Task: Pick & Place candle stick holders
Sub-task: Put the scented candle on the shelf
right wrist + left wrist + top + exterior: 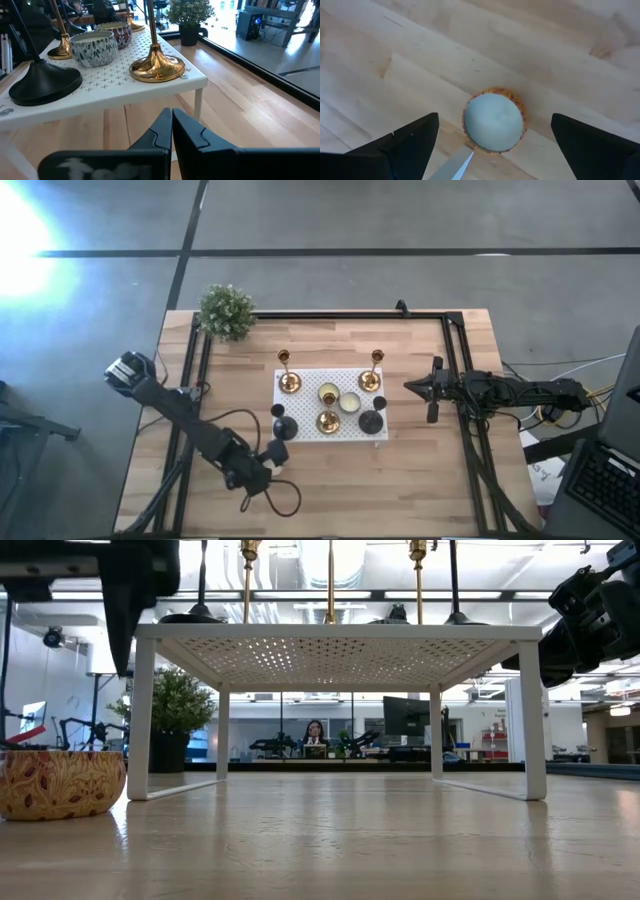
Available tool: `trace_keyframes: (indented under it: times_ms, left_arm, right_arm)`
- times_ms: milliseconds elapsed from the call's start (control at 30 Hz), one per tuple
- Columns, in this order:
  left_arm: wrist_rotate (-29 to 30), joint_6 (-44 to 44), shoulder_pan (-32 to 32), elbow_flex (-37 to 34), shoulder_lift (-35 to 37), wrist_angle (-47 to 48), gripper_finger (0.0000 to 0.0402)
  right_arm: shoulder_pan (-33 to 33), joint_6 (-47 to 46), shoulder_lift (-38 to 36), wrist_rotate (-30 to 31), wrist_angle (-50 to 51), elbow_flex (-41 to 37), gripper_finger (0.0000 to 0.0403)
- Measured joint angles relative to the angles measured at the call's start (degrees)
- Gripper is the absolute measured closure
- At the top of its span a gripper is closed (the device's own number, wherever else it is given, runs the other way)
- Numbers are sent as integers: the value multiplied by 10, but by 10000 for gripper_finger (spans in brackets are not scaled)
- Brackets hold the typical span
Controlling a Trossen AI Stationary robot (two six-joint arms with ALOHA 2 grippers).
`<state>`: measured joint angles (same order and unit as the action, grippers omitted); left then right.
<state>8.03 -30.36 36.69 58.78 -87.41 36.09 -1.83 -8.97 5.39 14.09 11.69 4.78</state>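
A white perforated stand (345, 430) stands mid-table. On it are brass-gold candle stick holders (289, 381) (371, 378) (328, 421), black ones (283, 426) (372, 420) and small bowls (350, 402). My left gripper (272, 458) is open near the stand's near left corner, pointing down over a small patterned bowl (494, 122). The bowl sits on the table (60, 783), with the fingers wide on either side and above it. My right gripper (408, 387) is shut and empty, right of the stand. It faces a brass holder's round base (156, 67).
A potted plant (226, 311) stands at the table's far left corner. A dark frame (330, 315) runs along the far and side edges. Bare wood lies in front of the stand (340, 490). A person sits far off in the room (314, 733).
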Motion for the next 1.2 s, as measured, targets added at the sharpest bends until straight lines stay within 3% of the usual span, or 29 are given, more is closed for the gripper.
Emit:
trace_keyframes:
  times_ms: [633,1200]
  left_arm:
    - [10,-95,-18,0,-58,-1,11]
    - [-27,-125,-46,0,-97,-14,12]
  right_arm:
    - [0,0,0,0,0,0,394]
    - [0,0,0,0,0,0,394]
